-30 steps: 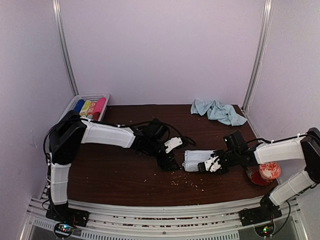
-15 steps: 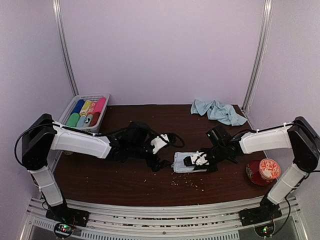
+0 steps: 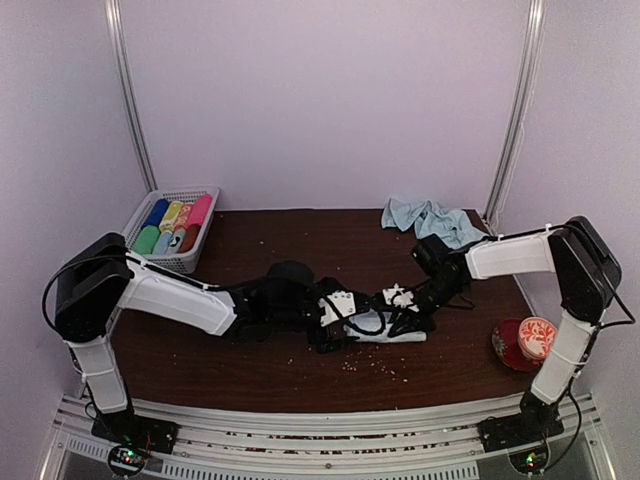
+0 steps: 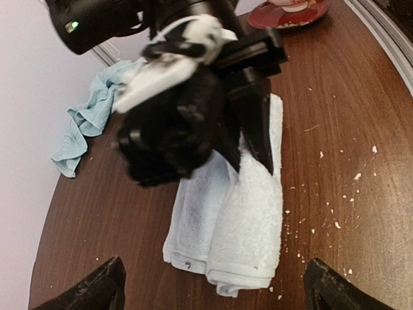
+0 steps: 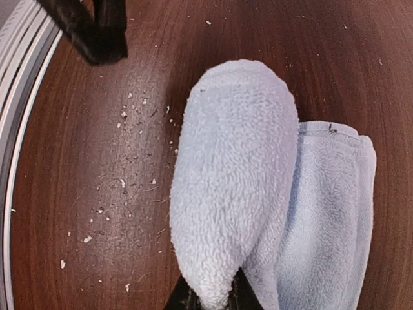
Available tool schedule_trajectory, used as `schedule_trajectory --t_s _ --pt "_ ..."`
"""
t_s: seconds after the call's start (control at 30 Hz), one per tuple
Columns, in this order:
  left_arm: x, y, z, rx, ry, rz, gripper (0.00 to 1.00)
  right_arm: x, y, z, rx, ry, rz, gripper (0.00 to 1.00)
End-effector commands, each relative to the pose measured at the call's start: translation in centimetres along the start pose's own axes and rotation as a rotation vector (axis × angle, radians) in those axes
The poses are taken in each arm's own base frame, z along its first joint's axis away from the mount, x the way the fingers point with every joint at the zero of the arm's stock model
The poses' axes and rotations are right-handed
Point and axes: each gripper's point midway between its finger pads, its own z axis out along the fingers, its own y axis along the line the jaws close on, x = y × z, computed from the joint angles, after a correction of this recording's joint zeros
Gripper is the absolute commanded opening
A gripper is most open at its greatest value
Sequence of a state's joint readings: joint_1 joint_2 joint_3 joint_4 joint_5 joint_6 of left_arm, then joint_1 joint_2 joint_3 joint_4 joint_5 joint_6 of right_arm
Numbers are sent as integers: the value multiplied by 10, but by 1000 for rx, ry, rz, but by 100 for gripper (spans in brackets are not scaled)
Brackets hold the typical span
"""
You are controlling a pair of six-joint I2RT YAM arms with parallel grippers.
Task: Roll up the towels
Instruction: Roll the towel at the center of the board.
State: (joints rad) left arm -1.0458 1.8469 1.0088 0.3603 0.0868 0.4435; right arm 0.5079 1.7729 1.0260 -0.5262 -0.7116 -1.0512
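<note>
**Top external:** The folded towel (image 3: 400, 334) was seen around the middle of the tabletop (image 3: 250, 370), a little toward the near edge. The left pincer (image 3: 340, 328) was placed just beside its left end, jaws spread wide, nothing held. The right pincer (image 3: 395, 316) was set down onto the towel from the far side; its grip could not be read from here. The crumpled towel (image 3: 435, 222) was bunched at the far right corner, well apart from both pincers. A basket (image 3: 185, 192) filled with coloured rolls (image 3: 175, 222) was seen at the far left corner. A red dish (image 3: 525, 342) was seen by the right edge, toward the near right corner. Crumbs (image 3: 375, 365) were scattered between the folded towel and the near edge.

**Left wrist:** The left pincer's fingers (image 4: 97, 290) were seen at the two bottom corners, far apart and touching nothing. The folded towel was laid ahead of them, one long side rolled thicker than the other. The right pincer was pressed onto its far part, over the thicker side.

**Right wrist:** The right pincer's fingertips (image 5: 187, 300) were drawn narrow at the bottom edge, with the rolled part of the folded towel pinched between them. A flatter layer was laid alongside the roll, touching it. One left finger was seen at top left, apart from the towel.
</note>
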Motion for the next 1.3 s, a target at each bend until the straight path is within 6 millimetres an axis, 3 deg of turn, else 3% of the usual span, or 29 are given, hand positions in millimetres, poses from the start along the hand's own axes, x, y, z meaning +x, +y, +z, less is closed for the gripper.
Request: schedule_trajectory --t_s 0.0,0.33,0.6,0.67,0.9,1.07,1.27 --pt "-11 -4 12 -41 -51 134 98 45 35 7 -198 117 190 11" --pt "3 -20 43 -36 8 277 89 52 27 6 -283 125 303 14" --pt "8 -28 55 -28 26 348 79 58 30 7 -349 151 333 15" --pt "10 -30 58 -20 36 359 67 59 30 8 -358 155 341 16" --pt "17 -41 63 34 60 377 0 61 27 5 -360 160 341 21" --pt "20 -55 65 136 95 338 0 54 20 -7 -308 150 299 30" --pt "27 -63 72 259 194 178 0 51 12 -31 -121 160 169 56"
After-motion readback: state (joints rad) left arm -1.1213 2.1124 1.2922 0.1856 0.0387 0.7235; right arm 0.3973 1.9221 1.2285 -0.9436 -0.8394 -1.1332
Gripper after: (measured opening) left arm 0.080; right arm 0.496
